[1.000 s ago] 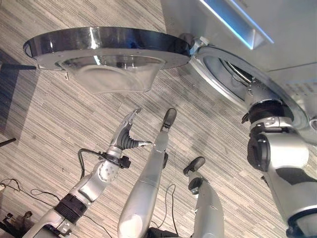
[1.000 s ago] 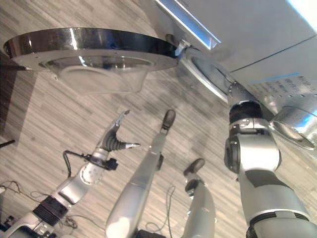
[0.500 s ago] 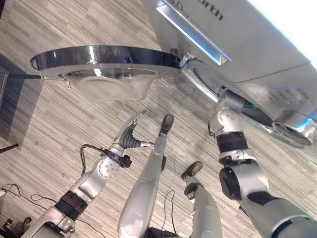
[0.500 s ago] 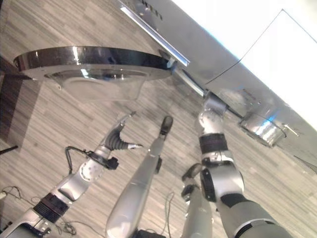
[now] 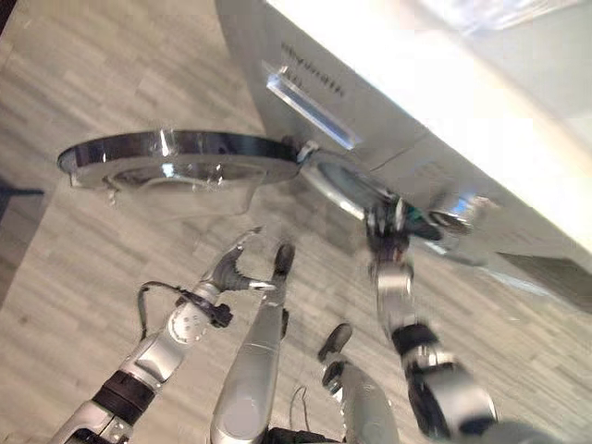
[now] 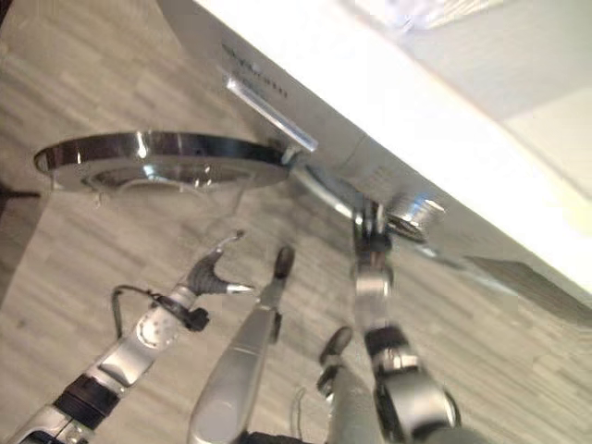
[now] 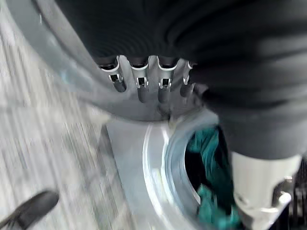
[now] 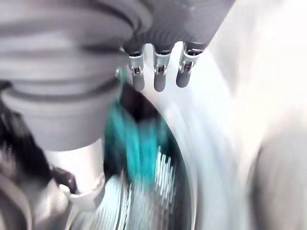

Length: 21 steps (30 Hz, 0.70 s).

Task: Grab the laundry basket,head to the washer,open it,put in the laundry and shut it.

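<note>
Robot hand on the right (image 5: 384,227) was moving fast at the washer's drum opening (image 5: 347,185); its fingers (image 8: 156,76) hung straight and empty. The left robot hand (image 5: 236,268) hung loose below the swung-open door (image 5: 176,153). In the left wrist view, teal laundry (image 7: 211,163) lay inside the drum, so loading looked done.

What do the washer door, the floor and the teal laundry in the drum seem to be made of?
Washer door: a polished, chrome-like rim, probably metal or plated plastic, with bright reflections; its bulging centre looks like clear glass or plastic.
Floor: grey, wood-look planks with streaky grain, likely laminate or vinyl; matte.
Teal laundry: soft fabric, judging by its folds; the weave is too blurred to tell.
</note>
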Motion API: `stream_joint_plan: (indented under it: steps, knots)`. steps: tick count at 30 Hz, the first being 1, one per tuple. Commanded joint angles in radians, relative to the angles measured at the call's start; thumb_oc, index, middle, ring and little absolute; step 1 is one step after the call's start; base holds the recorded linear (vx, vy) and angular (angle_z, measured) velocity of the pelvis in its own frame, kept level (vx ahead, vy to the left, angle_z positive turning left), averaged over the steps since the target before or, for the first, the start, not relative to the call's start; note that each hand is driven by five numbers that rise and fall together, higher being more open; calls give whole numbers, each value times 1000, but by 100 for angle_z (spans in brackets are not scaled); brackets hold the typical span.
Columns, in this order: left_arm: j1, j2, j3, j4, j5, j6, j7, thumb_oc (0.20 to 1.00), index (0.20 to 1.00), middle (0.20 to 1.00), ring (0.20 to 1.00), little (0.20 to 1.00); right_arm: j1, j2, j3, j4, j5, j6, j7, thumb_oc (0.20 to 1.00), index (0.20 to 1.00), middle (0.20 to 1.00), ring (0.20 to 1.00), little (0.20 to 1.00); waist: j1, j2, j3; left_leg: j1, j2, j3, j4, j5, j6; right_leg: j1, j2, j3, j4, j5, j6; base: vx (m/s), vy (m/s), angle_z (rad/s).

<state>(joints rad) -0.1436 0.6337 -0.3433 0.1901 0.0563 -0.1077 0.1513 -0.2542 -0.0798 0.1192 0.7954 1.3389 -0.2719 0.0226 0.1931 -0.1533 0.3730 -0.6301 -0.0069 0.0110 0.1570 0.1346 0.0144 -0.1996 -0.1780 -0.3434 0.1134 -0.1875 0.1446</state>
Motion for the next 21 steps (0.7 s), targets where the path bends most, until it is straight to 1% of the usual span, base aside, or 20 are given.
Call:
stream_joint_plan:
  steps: [1, 3, 4, 5, 6, 7, 8, 9, 10, 12, 13, 14, 15, 16, 17, 18, 19, 20, 21]
  knots:
    - [91, 3, 31, 16, 90, 2, 15, 1000, 1000, 1000, 1000, 1000, 106, -83, -34, 65, -302, 93, -38, 1000, 1000, 1000, 1000, 1000, -21, 89, -48, 31, -2, -9, -48, -57, -35, 35, 76, -6, 88, -95, -106, 21, -9, -30]
    - [121, 12, 84, 52, 107, 12, 17, 1000, 1000, 1000, 1000, 1000, 161, -114, -38, 165, -451, 131, -56, 1000, 1000, 1000, 1000, 1000, -24, 84, -83, 70, 3, -12, -51, -56, -37, 74, 76, -15, 77, -95, -108, 7, 7, -8]
    - [158, 5, 133, 80, 115, 15, 17, 1000, 1000, 1000, 1000, 1000, 203, -138, -35, 260, -623, 160, -69, 1000, 1000, 1000, 1000, 1000, -25, 81, -115, 103, 8, -17, -57, -51, -39, 114, 80, -24, 60, -96, -110, -16, 24, 6]
    - [187, 5, 165, 87, 116, 16, 15, 1000, 1000, 1000, 1000, 1000, 235, -148, -36, 270, -684, 166, -75, 1000, 1000, 1000, 1000, 1000, -28, 83, -130, 121, 11, -19, -63, -45, -40, 132, 84, -26, 56, -97, -111, -13, 9, 8]
    - [194, 5, 168, 83, 117, 17, 14, 1000, 1000, 1000, 1000, 1000, 240, -148, -34, 268, -687, 167, -76, 1000, 1000, 1000, 1000, 1000, -31, 83, -131, 125, 11, -20, -66, -44, -40, 136, 84, -27, 54, -97, -111, -54, 16, 10]
    - [203, 4, 183, 94, 120, 18, 14, 1000, 1000, 1000, 1000, 1000, 252, -150, -38, 287, -725, 175, -68, 1000, 1000, 1000, 1000, 1000, -35, 83, -144, 142, 18, -18, -67, -38, -44, 151, 89, -28, 54, -102, -116, -115, 11, 13]
    - [242, 5, 216, 97, 128, 23, 3, 1000, 1000, 1000, 1000, 1000, 286, -152, -50, 305, -776, 183, -68, 1000, 1000, 1000, 1000, 1000, -40, 86, -166, 164, 31, -21, -69, -26, -51, 182, 102, -29, 43, -118, -130, -166, 12, 12]
    - [254, 1, 232, 107, 130, 26, 5, 1000, 1000, 1000, 1000, 1000, 297, -152, -47, 302, -794, 186, -66, 1000, 1000, 1000, 1000, 1000, -42, 88, -174, 173, 41, -21, -71, -11, -57, 195, 113, -28, 37, -128, -141, -118, 0, 7]
    - [257, 0, 234, 105, 130, 26, 4, 1000, 1000, 1000, 1000, 1000, 299, -152, -45, 301, -795, 186, -67, 1000, 1000, 1000, 1000, 1000, -43, 88, -173, 176, 42, -21, -73, -9, -59, 198, 115, -28, 35, -128, -142, -136, -13, 2]
    - [263, -20, 251, 131, 139, 39, 20, 1000, 1000, 1000, 1000, 1000, 303, -149, -54, 297, -798, 184, -73, 1000, 1000, 1000, 1000, 1000, -52, 93, -187, 190, 61, -18, -91, 28, -76, 222, 137, -19, 2, -132, -152, -216, 2, 3]
    - [261, -36, 266, 138, 155, 51, 34, 1000, 1000, 1000, 1000, 1000, 289, -147, -56, 309, -792, 185, -81, 1000, 1000, 1000, 1000, 1000, -54, 101, -197, 190, 87, -18, -119, 85, -111, 245, 159, -11, -36, -132, -162, -281, 29, 1]
    - [258, -42, 272, 139, 155, 53, 43, 1000, 1000, 1000, 1000, 1000, 283, -146, -51, 308, -799, 184, -83, 1000, 1000, 1000, 1000, 1000, -56, 107, -195, 196, 100, -19, -131, 105, -127, 246, 163, -8, -43, -125, -164, -226, 15, -8]
    - [258, -42, 273, 139, 156, 53, 43, 1000, 1000, 1000, 1000, 1000, 282, -146, -51, 308, -799, 184, -83, 1000, 1000, 1000, 1000, 1000, -55, 108, -193, 199, 102, -19, -135, 108, -128, 248, 165, -7, -45, -123, -165, -213, 82, -21]
    - [241, -55, 282, 139, 159, 57, 66, 1000, 1000, 1000, 1000, 1000, 261, -151, -33, 307, -811, 184, -87, 1000, 1000, 1000, 1000, 1000, -49, 112, -179, 202, 123, -63, -130, 122, -148, 242, 157, 16, -40, -110, -166, -270, 144, -28]
    - [233, -59, 287, 141, 161, 56, 78, 1000, 1000, 1000, 1000, 1000, 250, -153, -25, 309, -817, 185, -91, 1000, 1000, 1000, 1000, 1000, -44, 121, -172, 199, 134, -89, -113, 127, -133, 230, 150, 12, -40, -79, -159, -267, 147, -41]
    - [232, -60, 287, 141, 161, 56, 79, 1000, 1000, 1000, 1000, 1000, 248, -153, -25, 309, -817, 185, -91, 1000, 1000, 1000, 1000, 1000, -44, 122, -170, 199, 135, -90, -110, 126, -133, 231, 150, 12, -41, -78, -159, -181, 112, -44]
    - [227, -61, 295, 130, 168, 57, 88, 1000, 1000, 1000, 1000, 1000, 239, -157, -17, 304, -823, 188, -88, 1000, 1000, 1000, 1000, 1000, -51, 118, -173, 221, 148, -114, -99, 102, -123, 227, 139, 23, -42, -60, -151, -85, 61, -34]
    - [225, -64, 298, 131, 175, 57, 94, 1000, 1000, 1000, 1000, 1000, 237, -158, -13, 299, -831, 189, -88, 1000, 1000, 1000, 1000, 1000, -60, 115, -171, 230, 166, -113, -71, 90, -121, 232, 128, 28, -44, -53, -149, -112, 104, -20]
    - [220, -65, 305, 127, 180, 57, 101, 1000, 1000, 1000, 1000, 1000, 237, -160, -10, 290, -833, 190, -85, 1000, 1000, 1000, 1000, 1000, -71, 110, -176, 251, 193, -97, -47, 69, -116, 234, 114, 33, -49, -38, -144, -82, 112, -10]
